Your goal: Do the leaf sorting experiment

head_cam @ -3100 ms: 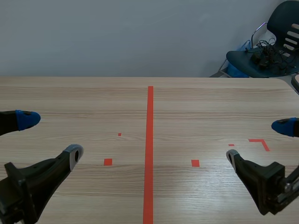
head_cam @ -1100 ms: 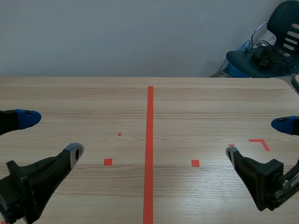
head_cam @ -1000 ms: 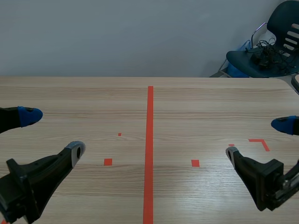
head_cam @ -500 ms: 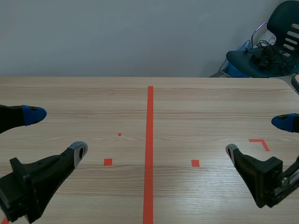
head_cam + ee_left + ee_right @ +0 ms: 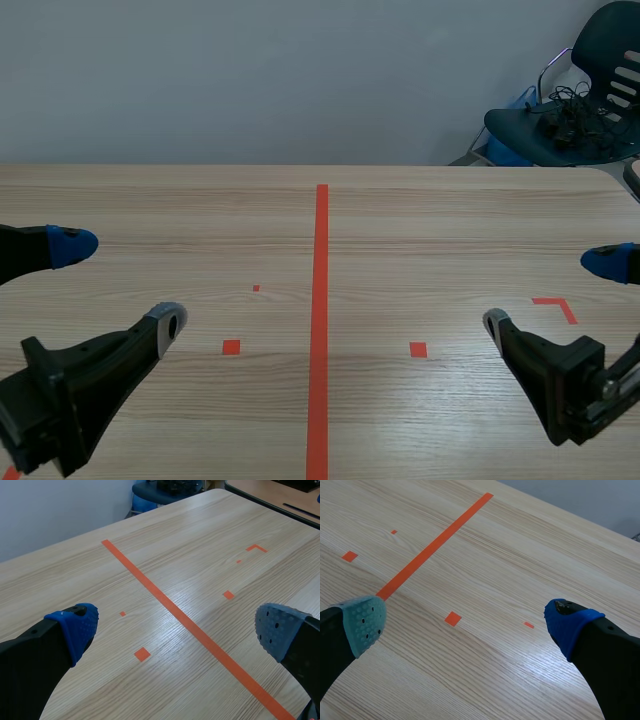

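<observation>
Scene and left wrist views: a dark chair [image 5: 600,70] heaped with cables, past the table's far corner on the right arm's side, against a pale wall [image 5: 250,80].
Left wrist view only: the edge of a second tabletop [image 5: 280,492] far ahead of the jaws.
Left gripper [image 5: 122,283] [image 5: 177,630]: jaws wide apart, gripping nothing.
Right gripper [image 5: 547,292] [image 5: 467,621]: jaws wide apart, gripping nothing.
Leaves: cannot tell where; only wood and tape marks lie between the jaws.
Surface: light wood-grain table [image 5: 450,220], with an orange-red line between the grippers.
</observation>
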### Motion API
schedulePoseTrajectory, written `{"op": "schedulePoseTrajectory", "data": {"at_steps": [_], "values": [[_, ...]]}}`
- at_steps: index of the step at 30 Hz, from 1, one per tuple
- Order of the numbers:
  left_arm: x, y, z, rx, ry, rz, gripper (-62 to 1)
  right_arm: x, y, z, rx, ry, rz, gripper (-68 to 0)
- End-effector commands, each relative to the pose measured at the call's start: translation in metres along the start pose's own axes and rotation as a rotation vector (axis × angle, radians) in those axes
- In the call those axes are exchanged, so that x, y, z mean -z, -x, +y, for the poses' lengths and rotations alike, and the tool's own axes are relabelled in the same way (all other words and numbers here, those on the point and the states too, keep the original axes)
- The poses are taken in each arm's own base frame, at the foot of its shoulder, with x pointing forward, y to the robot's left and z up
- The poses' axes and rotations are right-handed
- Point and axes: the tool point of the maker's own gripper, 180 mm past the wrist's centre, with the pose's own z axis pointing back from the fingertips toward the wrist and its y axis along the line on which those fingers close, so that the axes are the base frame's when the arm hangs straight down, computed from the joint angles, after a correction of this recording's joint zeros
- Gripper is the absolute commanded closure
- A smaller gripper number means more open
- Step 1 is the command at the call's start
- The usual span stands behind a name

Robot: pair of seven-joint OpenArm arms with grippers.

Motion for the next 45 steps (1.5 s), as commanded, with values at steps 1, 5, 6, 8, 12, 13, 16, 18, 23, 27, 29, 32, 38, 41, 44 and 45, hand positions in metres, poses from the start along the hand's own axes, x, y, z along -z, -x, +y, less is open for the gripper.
{"op": "schedulePoseTrajectory", "data": {"at_steps": [1,5,6,8,12,13,16,18,23,27,29,32,38,41,44,45], "values": [[0.000,-0.007,-0.001,-0.002,0.005,-0.026,-62.3,0.001,-0.012,-0.003,-0.006,0.006,-0.043,-67.9],[0.000,-0.007,-0.001,-0.002,0.005,-0.026,-62.3,0.001,-0.012,-0.003,-0.006,0.006,-0.043,-67.9],[0.000,-0.007,-0.001,-0.002,0.005,-0.026,-62.3,0.001,-0.012,-0.003,-0.006,0.006,-0.043,-67.9],[0.000,-0.007,-0.001,-0.002,0.005,-0.026,-62.3,0.001,-0.012,-0.003,-0.006,0.006,-0.043,-67.9],[0.000,-0.007,-0.001,-0.002,0.005,-0.026,-62.3,0.001,-0.012,-0.003,-0.006,0.006,-0.043,-67.9],[0.000,-0.007,-0.001,-0.002,0.005,-0.026,-62.3,0.001,-0.012,-0.003,-0.006,0.006,-0.043,-67.9],[0.000,-0.007,-0.001,-0.002,0.005,-0.026,-62.3,0.001,-0.012,-0.003,-0.006,0.006,-0.043,-67.9],[0.000,-0.007,-0.001,-0.002,0.005,-0.026,-62.3,0.001,-0.012,-0.003,-0.006,0.006,-0.043,-67.9],[0.000,-0.007,-0.005,-0.003,0.029,-0.026,-62.3,0.001,-0.012,-0.003,-0.006,0.006,-0.043,-67.9],[0.000,0.000,-0.010,-0.003,0.056,0.015,-62.3,0.001,-0.012,-0.003,-0.006,0.006,-0.043,-67.9],[0.002,0.006,-0.011,0.018,0.063,0.039,-62.3,0.001,-0.012,-0.003,-0.006,0.006,-0.043,-67.9],[0.007,0.017,-0.012,0.018,0.072,0.057,-62.3,0.001,-0.013,-0.003,-0.007,0.006,-0.045,-67.9],[0.021,0.054,-0.019,-0.019,0.098,0.106,-62.3,0.001,-0.013,-0.003,-0.007,0.006,-0.045,-67.9],[0.032,0.066,-0.027,-0.026,0.123,0.095,-62.3,0.001,-0.014,-0.003,-0.008,0.006,-0.052,-67.9],[0.044,0.077,-0.036,-0.009,0.156,0.099,-62.3,0.001,-0.014,-0.003,-0.008,0.006,-0.052,-67.9],[0.048,0.079,-0.040,-0.010,0.170,0.089,-62.3,0.001,-0.014,-0.003,-0.008,0.006,-0.052,-67.9]]}}
